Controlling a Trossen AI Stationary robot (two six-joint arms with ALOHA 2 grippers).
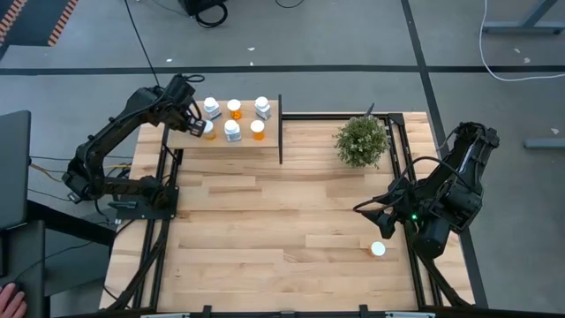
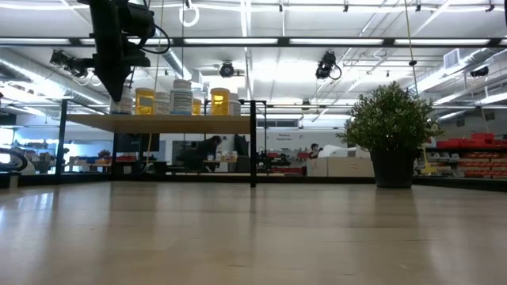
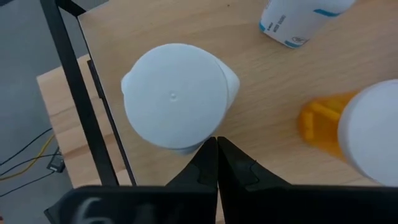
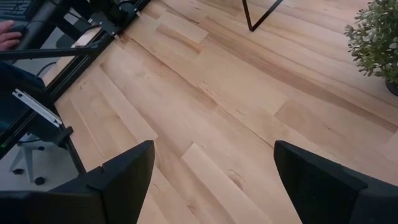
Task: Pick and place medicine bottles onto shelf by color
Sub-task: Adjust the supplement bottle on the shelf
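Observation:
The light-wood shelf point(image 1: 185, 141) stands at the table's far left, with a black divider point(image 1: 281, 128) at its right end. Several white-capped bottles stand on it, orange point(image 1: 234, 108) and white point(image 1: 262, 106). My left gripper point(image 1: 192, 124) is shut, pointing down at the shelf's left end. Its tips point(image 3: 216, 149) are beside a white-capped, pale-bodied bottle point(image 3: 174, 93), which also shows in the low view point(image 2: 124, 101). One more bottle point(image 1: 378, 249) stands on the table at the near right. My right gripper point(image 1: 375, 219) hovers open and empty just beyond it. My left gripper's shut fingertips point(image 3: 208, 155) stand right at the near edge of the bottle's cap point(image 3: 186, 144), pointing down. I cannot tell whether they touch it. The bottle stands upright on the shelf.
A potted plant point(image 1: 362, 140) stands at the far right of the table. An orange bottle point(image 3: 323, 124) and a white bottle point(image 3: 292, 22) stand close to my left gripper. Black posts point(image 3: 74, 93) run along the shelf's left edge. Bare planks point(image 4: 205, 112) lie under my right gripper.

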